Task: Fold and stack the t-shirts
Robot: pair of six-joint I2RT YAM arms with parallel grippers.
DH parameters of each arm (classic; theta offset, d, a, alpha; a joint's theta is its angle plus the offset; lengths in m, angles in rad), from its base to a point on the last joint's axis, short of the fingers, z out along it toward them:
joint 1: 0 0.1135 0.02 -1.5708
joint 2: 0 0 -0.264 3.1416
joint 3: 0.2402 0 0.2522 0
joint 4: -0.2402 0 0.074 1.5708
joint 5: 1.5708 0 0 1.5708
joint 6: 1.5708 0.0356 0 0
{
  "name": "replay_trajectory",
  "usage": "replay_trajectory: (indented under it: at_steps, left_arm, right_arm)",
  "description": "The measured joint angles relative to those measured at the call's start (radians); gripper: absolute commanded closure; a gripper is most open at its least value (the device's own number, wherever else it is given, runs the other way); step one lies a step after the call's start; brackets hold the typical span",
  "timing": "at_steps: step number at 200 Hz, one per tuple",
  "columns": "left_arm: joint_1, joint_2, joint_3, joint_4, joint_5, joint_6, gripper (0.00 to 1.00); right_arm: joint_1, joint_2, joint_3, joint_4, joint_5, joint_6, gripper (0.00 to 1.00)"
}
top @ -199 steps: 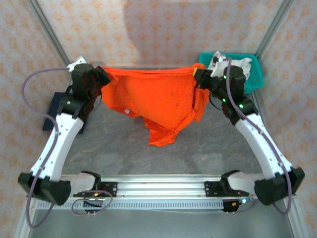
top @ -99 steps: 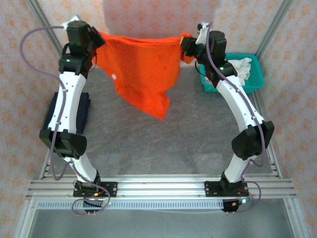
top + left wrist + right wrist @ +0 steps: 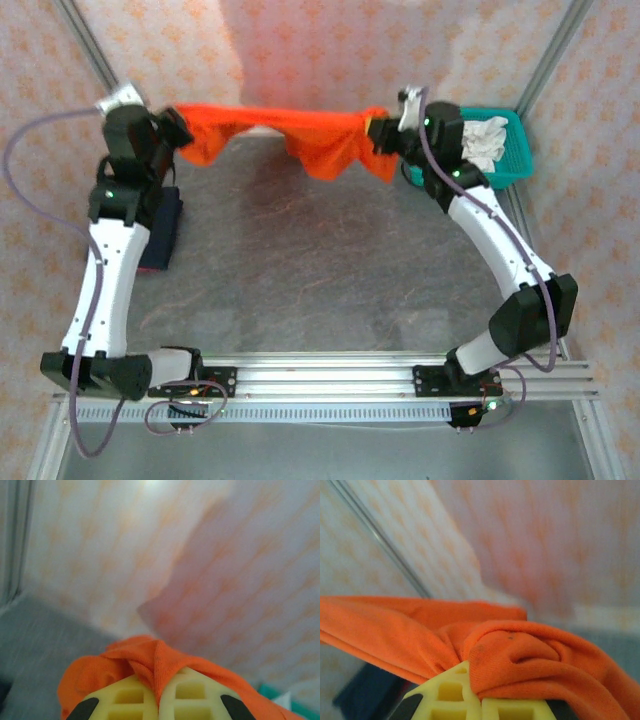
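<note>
We count two arms and two claws, and both claws are clamped on the same garment. The left gripper (image 3: 183, 130) sits at the far left of the table (image 3: 320, 260) and the right gripper (image 3: 378, 132) just right of the middle. Between them, the one orange-red t-shirt (image 3: 300, 130) is pulled into a long band along the far edge, lifted off the surface. Its loose middle sags in a bunched fold nearer the right claw.

In the left wrist view, the left gripper (image 3: 159, 700) has its two yellow fingers (image 3: 125, 700) pressed together. A ridge of the orange-red t-shirt (image 3: 150, 655) is pinched in the seam between them. In the right wrist view, the right gripper (image 3: 481, 707) is likewise closed on the orange-red t-shirt (image 3: 510, 655). The cloth is gathered into a thick knot over the fingertips and trails off to the left.

We count one dark navy t-shirt (image 3: 165, 235). It lies flat on the left side of the table, partly under the left arm and well apart from the orange one.

There is one teal basket (image 3: 510, 165) at the far right corner, just beside the right arm. White cloth (image 3: 485, 135) is heaped in it, and we cannot tell how many pieces that makes.

One aluminium rail (image 3: 320, 370) runs across the near edge and carries both arm bases.
</note>
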Motion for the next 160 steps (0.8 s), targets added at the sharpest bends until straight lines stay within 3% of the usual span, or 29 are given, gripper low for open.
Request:
replay_trajectory:
  at_steps: [6,17,36,47,86,110,160]
  left_arm:
    - [0.0,-0.027,-0.087,0.007,0.003,-0.013,1.0]
    - [0.001,-0.072,-0.258,0.004,0.004,-0.043,0.96]
    - [0.003,-0.11,-0.478,-0.015,0.003,-0.084,0.22]
    - [0.003,-0.125,-0.575,-0.024,0.003,-0.111,0.01]
    - [0.003,-0.183,-0.74,-0.026,-0.023,-0.203,0.0]
    - [0.003,-0.167,-0.739,-0.015,-0.053,-0.215,0.0]
    - [0.003,-0.036,-0.71,0.009,-0.099,-0.214,0.0]
  right_arm:
    - [0.0,-0.009,-0.07,0.003,-0.017,0.006,0.7]
    - [0.0,-0.015,-0.197,0.002,-0.051,0.029,0.42]
    - [0.0,-0.018,-0.373,-0.007,-0.083,0.069,0.17]
    - [0.0,-0.033,-0.455,-0.014,-0.081,0.088,0.11]
    - [-0.016,-0.098,-0.523,-0.034,0.073,0.186,0.12]
    - [-0.022,-0.061,-0.489,-0.06,0.145,0.244,0.22]
    - [0.01,0.066,-0.482,-0.134,0.172,0.343,0.46]
